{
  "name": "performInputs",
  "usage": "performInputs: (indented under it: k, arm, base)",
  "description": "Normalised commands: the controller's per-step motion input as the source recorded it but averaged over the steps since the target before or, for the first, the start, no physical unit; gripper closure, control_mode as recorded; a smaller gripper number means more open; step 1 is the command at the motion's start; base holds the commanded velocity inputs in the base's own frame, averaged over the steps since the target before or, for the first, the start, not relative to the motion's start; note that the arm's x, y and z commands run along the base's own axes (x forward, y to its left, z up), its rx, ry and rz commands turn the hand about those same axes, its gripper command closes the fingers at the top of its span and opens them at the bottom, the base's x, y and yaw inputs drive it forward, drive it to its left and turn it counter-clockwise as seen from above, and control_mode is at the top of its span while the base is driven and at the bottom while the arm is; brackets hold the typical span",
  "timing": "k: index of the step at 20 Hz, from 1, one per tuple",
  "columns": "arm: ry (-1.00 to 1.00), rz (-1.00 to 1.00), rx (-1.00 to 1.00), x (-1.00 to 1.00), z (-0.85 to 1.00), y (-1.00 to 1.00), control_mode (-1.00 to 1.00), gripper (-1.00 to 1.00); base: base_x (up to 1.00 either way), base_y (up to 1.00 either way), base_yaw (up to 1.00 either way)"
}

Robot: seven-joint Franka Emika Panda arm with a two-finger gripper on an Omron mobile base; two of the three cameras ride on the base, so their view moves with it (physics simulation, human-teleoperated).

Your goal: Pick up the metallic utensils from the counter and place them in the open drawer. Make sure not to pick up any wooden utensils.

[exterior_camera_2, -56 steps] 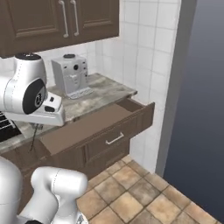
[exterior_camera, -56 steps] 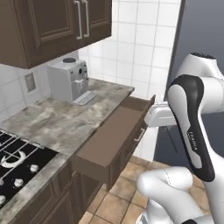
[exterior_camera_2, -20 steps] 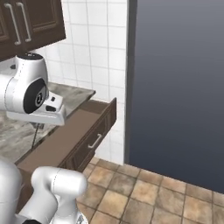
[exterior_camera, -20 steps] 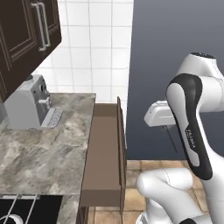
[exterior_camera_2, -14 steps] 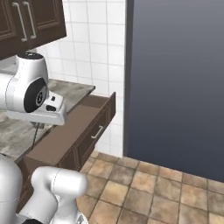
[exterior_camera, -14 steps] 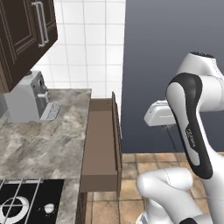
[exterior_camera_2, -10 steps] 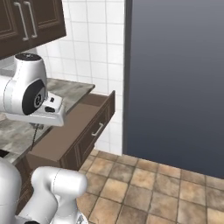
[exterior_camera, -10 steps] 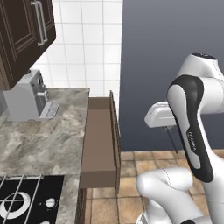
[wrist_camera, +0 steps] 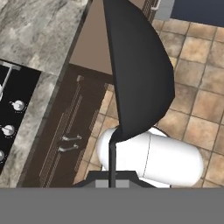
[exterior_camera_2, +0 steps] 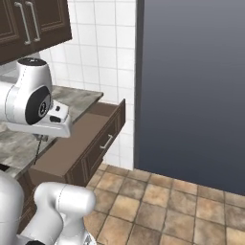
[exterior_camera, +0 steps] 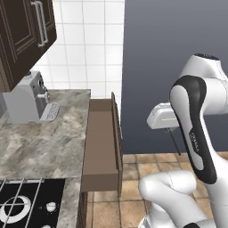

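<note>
My gripper (wrist_camera: 113,177) is shut on the slim handle of a dark grey metal spoon, whose broad bowl (wrist_camera: 140,65) looms large in the hand view. In the left base view the spoon (exterior_camera: 173,139) hangs as a thin dark line under the gripper (exterior_camera: 168,129), right of the open drawer (exterior_camera: 101,142) and above the floor. From the right base view the gripper (exterior_camera_2: 39,138) and spoon (exterior_camera_2: 37,150) sit over the drawer's near end (exterior_camera_2: 72,143). The drawer's brown inside (wrist_camera: 94,39) shows nothing in it. The veined stone counter (exterior_camera: 44,142) (wrist_camera: 39,30) lies left of it. The wooden utensils are out of view.
A grey coffee machine (exterior_camera: 26,98) stands at the counter's back under dark wall cabinets (exterior_camera: 22,35). A black stove (exterior_camera: 26,205) (wrist_camera: 13,109) sits at the near end. A tall dark panel (exterior_camera: 169,44) rises right of the drawer above the brown tiled floor (exterior_camera_2: 167,201).
The whole picture has shifted as the base drives: the counter and drawer have swung round and drawn nearer. The arm keeps its pose with the spoon held.
</note>
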Motion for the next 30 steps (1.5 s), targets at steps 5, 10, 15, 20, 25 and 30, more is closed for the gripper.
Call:
performInputs:
  k: [5,10,15,20,25,30]
  arm:
    - [0.0,0.0,0.0,0.0,0.0,0.0,1.0,1.0]
    - [0.0,0.0,0.0,0.22,-0.05,0.14,-1.0,1.0]
    - [0.0,-0.03,0.0,0.98,-0.38,0.5,-1.0,1.0]
    - [-0.02,0.0,0.0,0.89,-0.58,0.12,-1.0,1.0]
    - [-0.04,0.0,-0.04,0.97,-0.86,-0.09,-1.0,1.0]
    - [-0.04,-0.02,-0.05,0.43,-0.8,-0.07,-1.0,1.0]
  base:
    - [0.0,0.0,0.0]
    - [0.05,0.08,0.0]
    - [0.0,0.0,0.0]
    - [0.0,0.0,0.0]
    - [0.0,0.0,0.0]
    - [0.0,0.0,0.0]
